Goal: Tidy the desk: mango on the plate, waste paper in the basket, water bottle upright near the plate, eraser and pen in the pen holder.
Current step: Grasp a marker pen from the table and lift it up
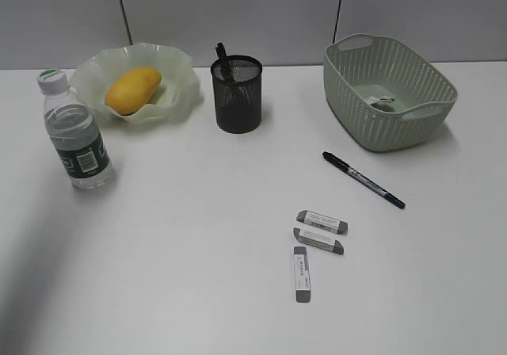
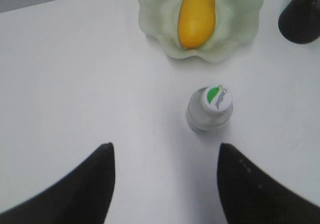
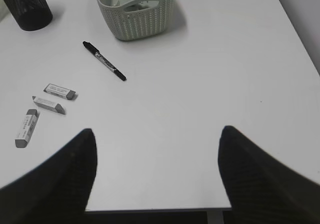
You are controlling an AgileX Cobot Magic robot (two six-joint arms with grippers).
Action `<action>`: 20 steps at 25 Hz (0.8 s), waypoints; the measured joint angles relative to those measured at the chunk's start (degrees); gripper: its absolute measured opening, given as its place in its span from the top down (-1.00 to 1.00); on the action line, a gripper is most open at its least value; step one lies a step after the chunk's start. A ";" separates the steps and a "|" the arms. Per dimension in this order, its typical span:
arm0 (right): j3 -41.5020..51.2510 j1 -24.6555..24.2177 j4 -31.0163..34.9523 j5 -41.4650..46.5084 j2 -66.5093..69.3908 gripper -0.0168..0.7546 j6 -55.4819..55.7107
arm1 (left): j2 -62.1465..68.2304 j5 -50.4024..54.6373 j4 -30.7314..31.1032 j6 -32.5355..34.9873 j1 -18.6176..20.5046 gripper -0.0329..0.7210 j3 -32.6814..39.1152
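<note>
1. Quick status so you know what's left: the mango (image 1: 133,89) sits in the plate (image 1: 181,101), the water bottle (image 1: 75,132) stands upright just beside the plate, and the waste paper (image 1: 383,101) looks to be down in the basket (image 1: 388,93). So it's only the pen and the erasers.

2. Both claws are spread wide and hold nothing. The left gripper (image 2: 165,184) hangs above the bottle, the right gripper (image 3: 157,169) is well off from the pen holder (image 1: 237,93) with bare desk (image 1: 198,276) under it.

3. The pen (image 1: 363,179) lies flat in front of the basket. It's thin and round, so you risk rolling it away or pinching it crooked.

4. There's already something dark sticking out of the pen holder. Drop the pen in at a slant and it can catch on that or tip the light mesh cup.

5. Three erasers (image 1: 321,222) lie close together, well away from the pen holder, out toward the front of the desk. Go in wide and you'll likely shove a neighbour or grab two at once.

6. If you move the left arm, lift first, since the bottle is right below it and easy to knock over.
</note>
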 joint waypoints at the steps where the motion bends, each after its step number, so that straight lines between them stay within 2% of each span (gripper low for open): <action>1: 0.00 0.00 0.00 0.00 0.00 -0.58 0.00 | -1.35 -0.06 0.05 0.00 0.00 -0.38 2.38; 12: 0.00 0.00 0.00 0.00 0.00 -0.58 0.00 | -21.01 0.07 -1.27 0.00 0.00 -0.36 28.88; 20: 0.00 0.00 0.10 -0.01 0.65 -0.58 0.00 | -39.63 -2.12 -2.08 0.00 0.00 -0.36 42.10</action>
